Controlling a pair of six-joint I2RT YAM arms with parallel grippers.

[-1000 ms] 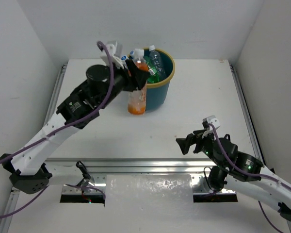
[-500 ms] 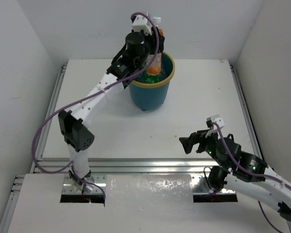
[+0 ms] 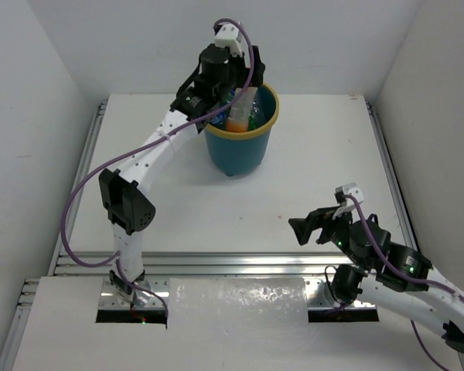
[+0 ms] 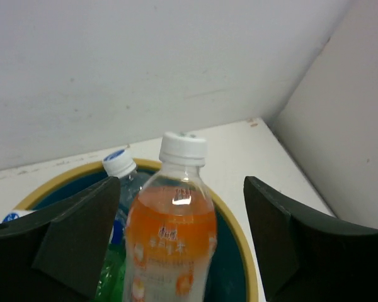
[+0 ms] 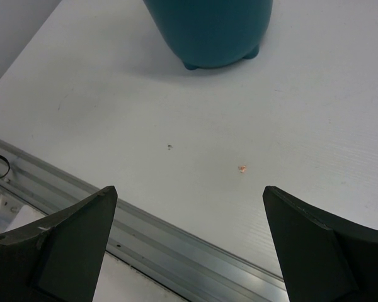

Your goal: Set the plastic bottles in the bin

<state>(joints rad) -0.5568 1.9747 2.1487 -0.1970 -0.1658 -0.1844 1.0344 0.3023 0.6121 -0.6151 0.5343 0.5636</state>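
The teal bin point(image 3: 240, 151) with a yellow rim point(image 3: 272, 116) stands at the back middle of the table. My left gripper point(image 3: 243, 77) hovers over it, open. An orange bottle point(image 3: 238, 112) with a white cap stands tilted inside the bin; in the left wrist view the bottle point(image 4: 170, 233) sits between my spread fingers with a gap on each side. Beside it are a clear bottle with a blue-marked cap point(image 4: 118, 165) and a green one point(image 4: 112, 274). My right gripper point(image 3: 309, 229) is open and empty near the front right, and the bin's base shows in its view point(image 5: 208, 31).
White walls close in the table at the back and both sides. An aluminium rail point(image 3: 240, 259) runs along the front edge, also shown in the right wrist view point(image 5: 176, 251). A small orange speck point(image 5: 242, 168) lies on the table.
My left arm carried the orange bottle from beside the bin up over it, then opened. The bottle has dropped lower into the bin. My right arm has barely moved.
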